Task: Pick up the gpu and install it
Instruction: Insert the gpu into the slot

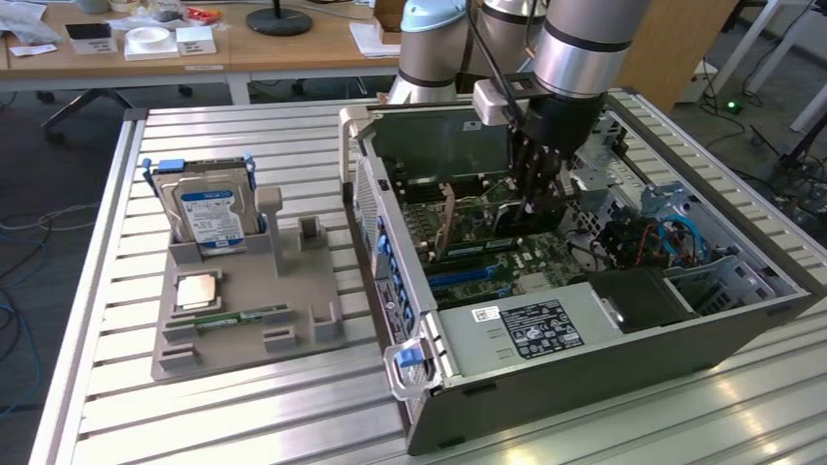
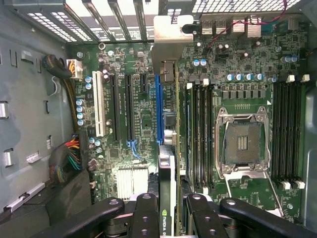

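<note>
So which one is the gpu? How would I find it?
Find the big open computer case on the slatted table. The robot's gripper reaches down into it, and the gpu is the thin dark card it holds on edge above the green motherboard. Unlike the flat empty slots beside it, it carries a logo label.

Daylight glares off the near slats of the ribbed silvery table point(image 1: 750, 417) at the exterior view's right. Inside the open grey computer case point(image 1: 556, 387) the green motherboard point(image 2: 143, 119) is dimmer and the thin dark gpu point(image 2: 167, 218) shadowed. The perforated metal vents point(image 2: 237, 5) blow out white.
</note>
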